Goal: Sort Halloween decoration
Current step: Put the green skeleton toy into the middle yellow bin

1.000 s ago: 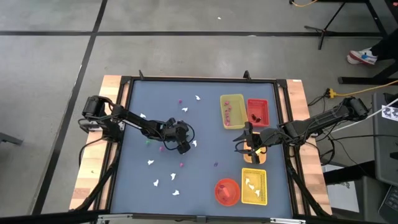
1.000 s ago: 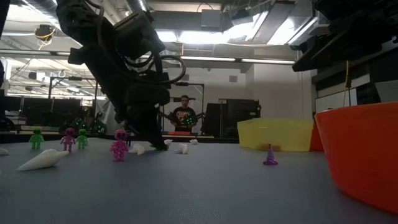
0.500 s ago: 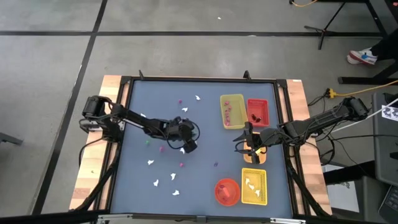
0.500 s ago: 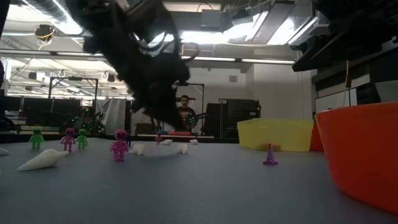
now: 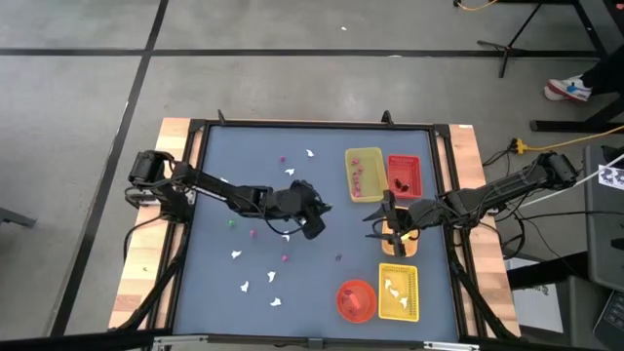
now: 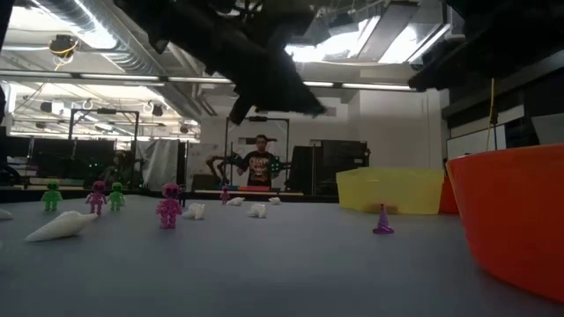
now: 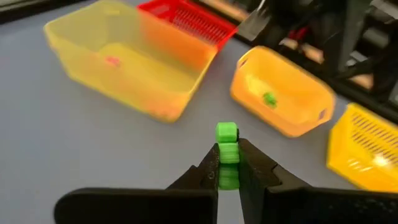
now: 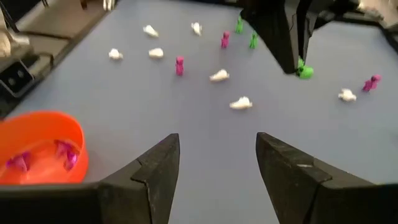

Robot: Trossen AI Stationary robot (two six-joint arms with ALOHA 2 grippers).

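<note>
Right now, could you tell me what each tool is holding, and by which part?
The left tool pinches a green figure by its lower half; the right tool holds nothing.

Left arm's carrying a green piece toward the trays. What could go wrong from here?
1. The left end effector pinches the green figure only by its lower part at the fingertips; its head sticks out, so it may twist or slip mid-air.
2. The orange tray with a green piece sits close between the yellow tray and another yellow tray; an off-centre release could land in the wrong one.
3. The right end effector waits open near the orange tray, so the arms could clash there.
</note>
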